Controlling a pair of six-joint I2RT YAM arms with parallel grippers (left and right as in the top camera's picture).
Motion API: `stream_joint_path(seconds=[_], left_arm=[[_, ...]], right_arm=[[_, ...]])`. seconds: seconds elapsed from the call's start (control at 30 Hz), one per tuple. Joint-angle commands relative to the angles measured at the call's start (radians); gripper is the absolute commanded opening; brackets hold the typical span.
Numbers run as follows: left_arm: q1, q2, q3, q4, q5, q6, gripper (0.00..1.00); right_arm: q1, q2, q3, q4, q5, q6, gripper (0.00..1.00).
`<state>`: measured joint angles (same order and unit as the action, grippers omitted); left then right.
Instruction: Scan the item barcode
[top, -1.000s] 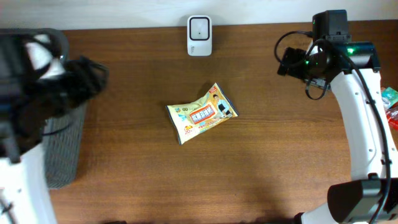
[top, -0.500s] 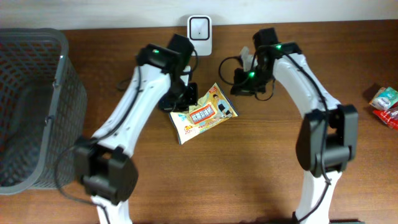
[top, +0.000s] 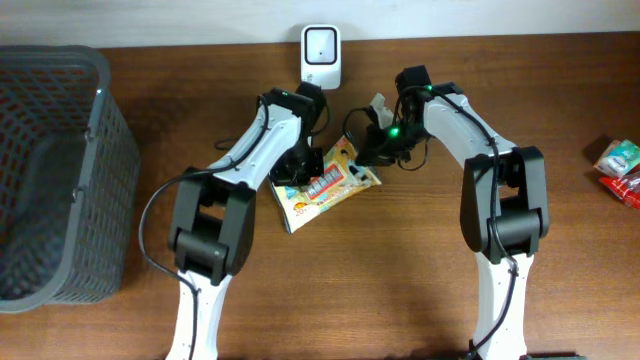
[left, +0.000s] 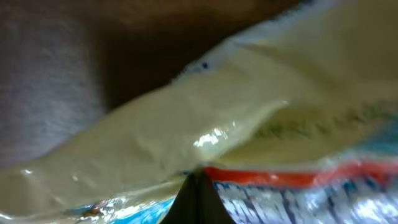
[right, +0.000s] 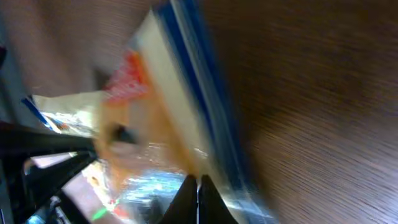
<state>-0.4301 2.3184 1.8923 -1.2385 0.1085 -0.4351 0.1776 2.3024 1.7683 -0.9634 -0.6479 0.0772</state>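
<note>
Snack packet lay at the centre of the bench, with the scanner at 12 o'clock and a basket at 9 o'clock. The left fingers were pressed together at its 10 o'clock edge, the right fingers likewise at its 2 o'clock corner. Whether either pinched the wrapper could not be told.

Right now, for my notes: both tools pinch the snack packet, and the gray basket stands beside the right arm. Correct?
No: the overhead view shows the gray basket beside the left arm. Left tool and right tool are shut at the snack packet, but whether either pinches it can't be told.
</note>
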Motion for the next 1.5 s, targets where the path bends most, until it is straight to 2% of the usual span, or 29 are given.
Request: stream_joint_path(seconds=[0.0, 0.1, 0.27, 0.43, 0.57, 0.67, 0.77, 0.9, 1.17, 1.23, 1.37, 1.47], left_arm=[[0.010, 0.048, -0.009, -0.008, -0.176, -0.010, 0.00], [0.022, 0.048, -0.008, -0.008, -0.261, -0.013, 0.00], [0.063, 0.047, 0.072, -0.082, -0.288, -0.013, 0.00], [0.088, 0.047, 0.329, -0.280, -0.245, -0.013, 0.00], [0.111, 0.047, 0.470, -0.374, -0.230, -0.014, 0.00], [0.130, 0.048, 0.464, -0.378, -0.265, -0.047, 0.00], [0.160, 0.051, 0.449, -0.395, -0.360, -0.185, 0.00], [0.201, 0.053, 0.430, -0.426, -0.357, -0.186, 0.00], [0.209, 0.053, 0.343, -0.440, -0.357, -0.185, 0.00], [0.209, 0.053, 0.323, -0.429, -0.357, -0.185, 0.00], [0.209, 0.053, 0.309, -0.425, -0.320, -0.107, 0.00], [0.205, 0.053, 0.309, -0.391, -0.154, 0.048, 0.00]], right_arm=[[0.006, 0.012, -0.019, -0.027, 0.213, 0.038, 0.04], [0.006, 0.012, -0.037, -0.057, 0.298, 0.074, 0.04], [0.007, -0.023, -0.039, -0.119, 0.281, 0.096, 0.04], [0.008, -0.145, -0.020, -0.048, 0.080, 0.095, 0.04], [0.026, -0.158, -0.020, 0.074, -0.094, 0.092, 0.04], [0.074, -0.148, -0.020, 0.105, -0.094, 0.092, 0.04], [0.141, -0.137, -0.020, 0.141, -0.084, 0.092, 0.04], [0.209, -0.122, -0.040, 0.211, 0.042, 0.215, 0.04], [0.221, -0.062, -0.103, 0.235, 0.258, 0.220, 0.04], [0.220, -0.061, -0.125, 0.193, 0.320, 0.220, 0.04], [0.225, -0.066, -0.125, 0.053, 0.358, 0.215, 0.04], [0.242, -0.100, -0.124, 0.000, 0.353, 0.216, 0.04]])
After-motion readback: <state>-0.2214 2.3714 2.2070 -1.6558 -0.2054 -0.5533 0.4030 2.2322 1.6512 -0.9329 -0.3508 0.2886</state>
